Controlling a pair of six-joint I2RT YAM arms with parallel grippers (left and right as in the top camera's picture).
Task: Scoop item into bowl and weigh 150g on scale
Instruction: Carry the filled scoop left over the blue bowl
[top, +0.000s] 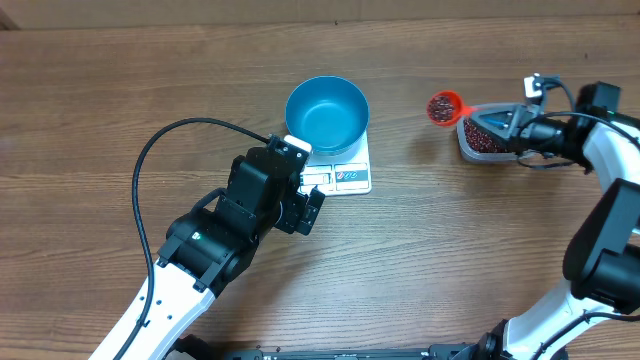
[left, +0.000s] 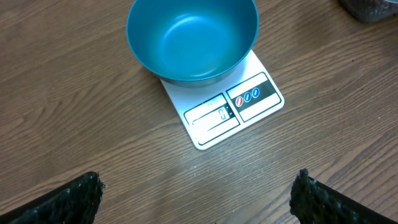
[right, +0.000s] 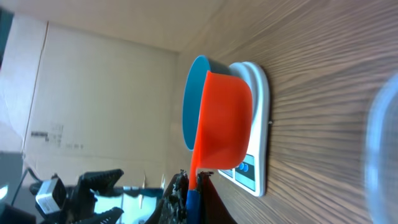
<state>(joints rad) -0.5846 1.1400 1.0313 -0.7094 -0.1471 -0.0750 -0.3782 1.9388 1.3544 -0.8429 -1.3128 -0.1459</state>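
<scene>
Right gripper (top: 503, 122): clamped on the handle of the red scoop (top: 458, 101). The beans (top: 441, 107) fill the scoop at the gripper's 9 o'clock, beside the tub (top: 480, 145). Farther toward 9 o'clock, the blue bowl (top: 327, 115) sits on the scale (top: 352, 178). Left gripper (top: 303, 182): jaws apart, at the scale's 8 o'clock.

**Bowl empty on scale, beans not in it yet**

Blue bowl (top: 327, 115) sits upright and empty on the rear half of the white scale (top: 350, 178), display and buttons clear in front. Scale lies flat mid-desk (top: 100, 80). Dark red-brown beans (top: 441, 106): some fill the red scoop (right: 224, 124) right of the bowl, the rest are in the clear tub (top: 463, 148) beside it.
</scene>
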